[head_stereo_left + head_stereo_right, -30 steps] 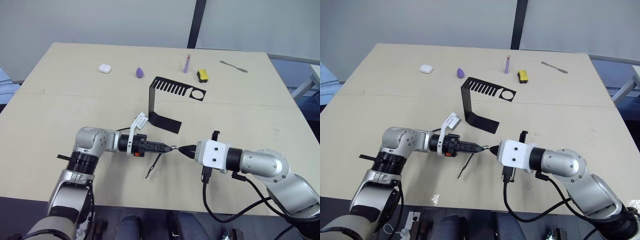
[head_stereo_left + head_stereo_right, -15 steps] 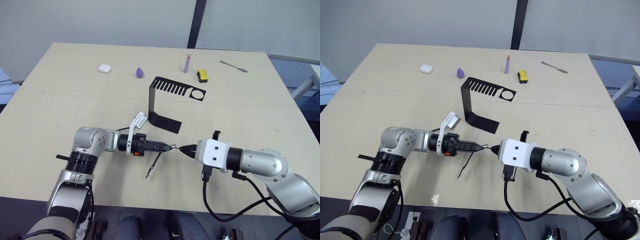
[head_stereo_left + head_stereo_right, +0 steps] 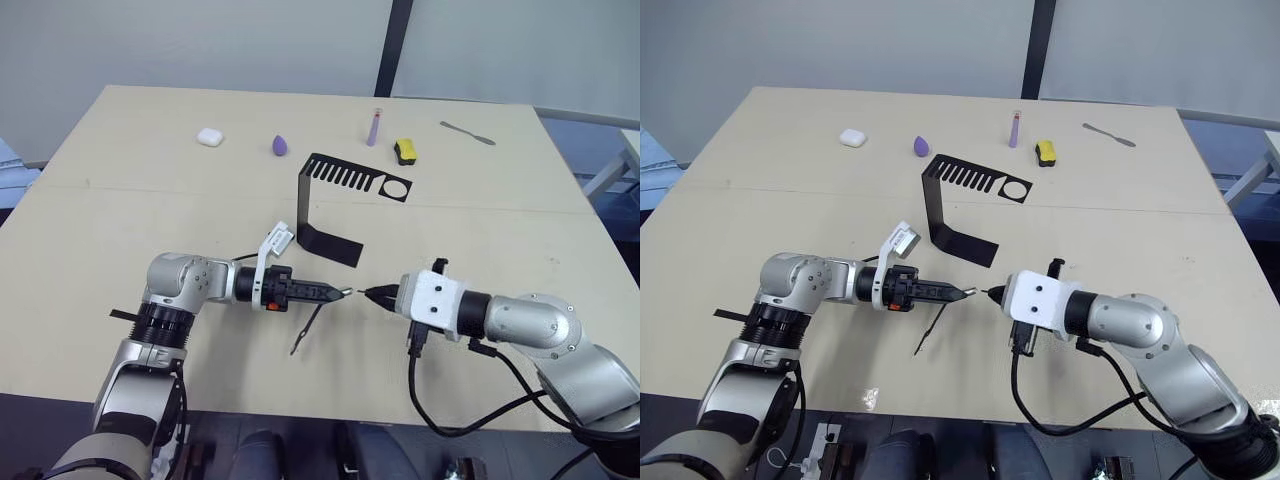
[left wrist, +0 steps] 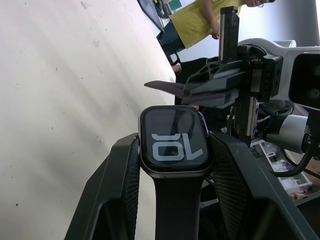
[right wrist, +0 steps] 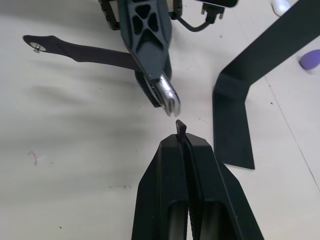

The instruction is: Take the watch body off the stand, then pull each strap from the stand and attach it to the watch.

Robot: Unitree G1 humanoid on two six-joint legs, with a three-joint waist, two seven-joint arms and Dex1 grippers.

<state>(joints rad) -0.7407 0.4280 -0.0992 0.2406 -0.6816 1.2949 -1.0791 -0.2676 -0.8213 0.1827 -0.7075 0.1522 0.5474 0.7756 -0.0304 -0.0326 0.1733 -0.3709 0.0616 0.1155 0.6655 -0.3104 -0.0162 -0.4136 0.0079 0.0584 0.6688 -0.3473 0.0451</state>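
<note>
I hold watch body [image 4: 174, 141] clamped in left end effector [image 3: 338, 293], attached strap [image 3: 307, 330] dangling; right end effector [image 3: 375, 294] pinches second strap end at 3 o'clock, aligned for slot. Stand [image 3: 340, 195] at 12.

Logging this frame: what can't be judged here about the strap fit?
- Whether the second strap tip lines up with the watch body slot: too small in the head views, and the slot is not discernible in the right wrist view.
- Rest of the second strap: hidden between the shut fingers of the right end effector.
- First strap: cut off by the left wrist view's bottom edge.
</note>
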